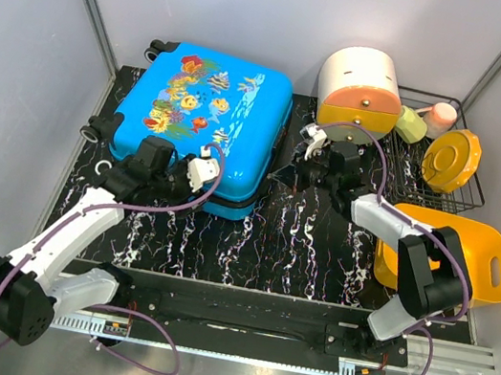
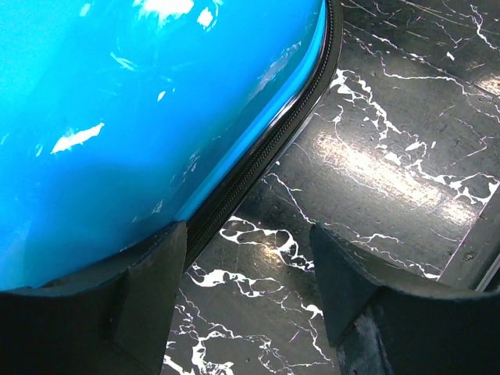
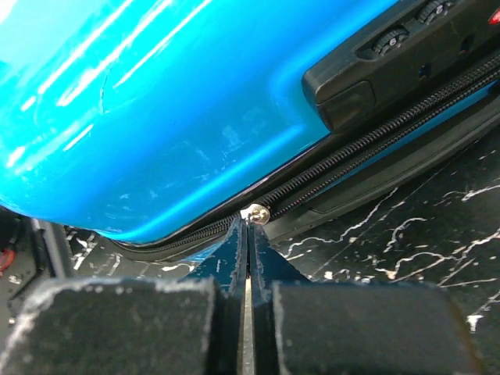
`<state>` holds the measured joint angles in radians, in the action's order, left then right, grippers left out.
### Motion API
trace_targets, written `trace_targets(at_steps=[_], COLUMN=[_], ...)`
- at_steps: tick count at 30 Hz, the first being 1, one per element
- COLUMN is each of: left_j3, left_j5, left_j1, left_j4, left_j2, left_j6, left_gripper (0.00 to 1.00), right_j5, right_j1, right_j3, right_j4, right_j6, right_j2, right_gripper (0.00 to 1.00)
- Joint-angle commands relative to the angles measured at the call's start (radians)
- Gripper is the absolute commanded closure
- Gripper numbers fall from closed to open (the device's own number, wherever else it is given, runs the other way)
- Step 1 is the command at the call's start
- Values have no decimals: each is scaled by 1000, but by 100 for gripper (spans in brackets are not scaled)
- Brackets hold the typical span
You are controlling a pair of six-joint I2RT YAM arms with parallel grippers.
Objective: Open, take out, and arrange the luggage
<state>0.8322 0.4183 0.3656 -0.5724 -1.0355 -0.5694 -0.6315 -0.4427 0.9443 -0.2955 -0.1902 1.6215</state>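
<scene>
Seen from the top external camera, the luggage lies flat on the back-left part of the black marble table. Its fish print faces up and its wheels are at the left and back edges. The left gripper sits at the near edge of the shell. The right gripper is at the case's right side. A white-and-orange drawer box, a wire basket and a yellow basin stand on the right, well apart from the case.

Left wrist view: the luggage fills the upper left, with its zipper running diagonally down along the rounded edge. The left gripper has its fingers apart with nothing clamped, only bare table in the gap. One finger is just at the blue shell beside the zipper line; actual contact cannot be told. The other finger is over the table, clear of the case.

Right wrist view: the luggage side wall spans the top, with a black lock block at upper right and the zipper running below it. The right gripper has its fingers together, right at the small metal zipper pull. The pull's small silver end sits right at the fingertips, against the zipper track on the shell's lower edge.
</scene>
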Motion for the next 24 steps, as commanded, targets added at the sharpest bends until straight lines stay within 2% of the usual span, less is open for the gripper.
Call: trace_targets(at_steps=[1, 4, 13, 21, 22, 24], left_j3=[67, 61, 70, 77, 77, 77], left_j5=[-12, 0, 4, 10, 11, 13], left_j1=[-7, -8, -7, -7, -7, -7], left_j4=[232, 235, 244, 246, 246, 247], left_j2=[-1, -9, -24, -32, -32, -32], left_j6=[-63, -58, -37, -30, -32, -37], left_gripper=[31, 31, 31, 31, 30, 30], right_j5=[-154, -187, -229, -218, -214, -201], right_j1=[10, 13, 13, 13, 15, 16], right_j3=[65, 79, 169, 160, 156, 154], right_j4=[59, 102, 133, 208, 216, 245], right_j6=[240, 319, 385, 511, 521, 549], right_j2=[-91, -63, 69, 84, 78, 77], right_gripper=[100, 100, 100, 100, 99, 90])
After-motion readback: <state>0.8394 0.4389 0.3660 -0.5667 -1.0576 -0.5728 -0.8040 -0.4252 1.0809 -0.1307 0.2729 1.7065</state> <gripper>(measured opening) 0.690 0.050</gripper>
